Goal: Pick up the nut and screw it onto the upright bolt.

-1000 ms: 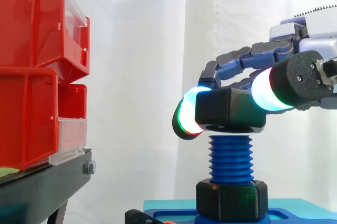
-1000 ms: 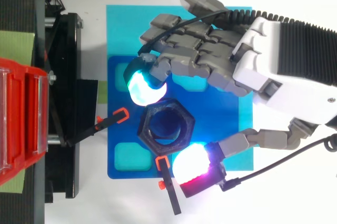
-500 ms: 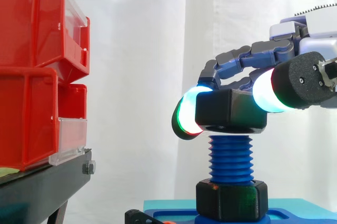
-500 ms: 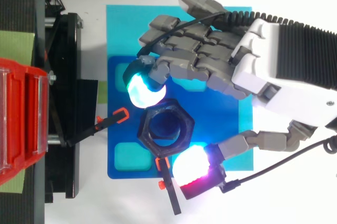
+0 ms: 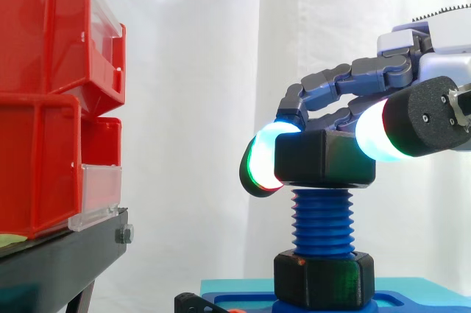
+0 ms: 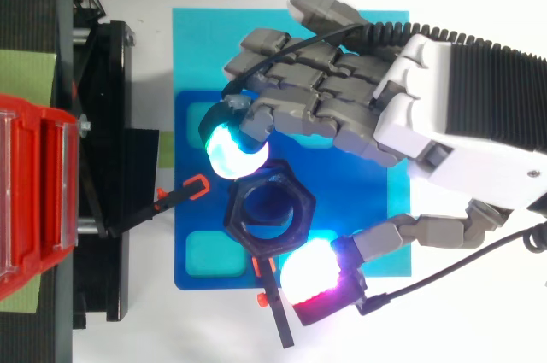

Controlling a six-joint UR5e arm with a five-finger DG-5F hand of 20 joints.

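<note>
A black hex nut [image 5: 324, 159] [image 6: 269, 210] sits on top of the upright blue threaded bolt [image 5: 322, 221]. The hand [image 6: 376, 115] comes in from the right and is shut on the nut, pinching it between a curled finger's glowing pad [image 6: 235, 148] on one side and the thumb's glowing pad [image 6: 312, 271] on the other. In the side view the thumb pad [image 5: 383, 130] lies against the nut's right face and a finger pad [image 5: 259, 163] against its left face. A second black nut [image 5: 324, 278] sits at the bolt's foot on the blue base [image 6: 389, 209].
Red bins [image 5: 51, 99] stand stacked on a black stand [image 5: 59, 261] to the left. Two black clamps with orange tips [image 6: 175, 196] [image 6: 272, 299] lie on the blue base beside the bolt. A cyan mat [image 6: 192, 47] lies under the base.
The hand has turned slightly with the nut: the finger pad shifted slightly down in the top view, and the nut's corners have rotated a little on the bolt.
</note>
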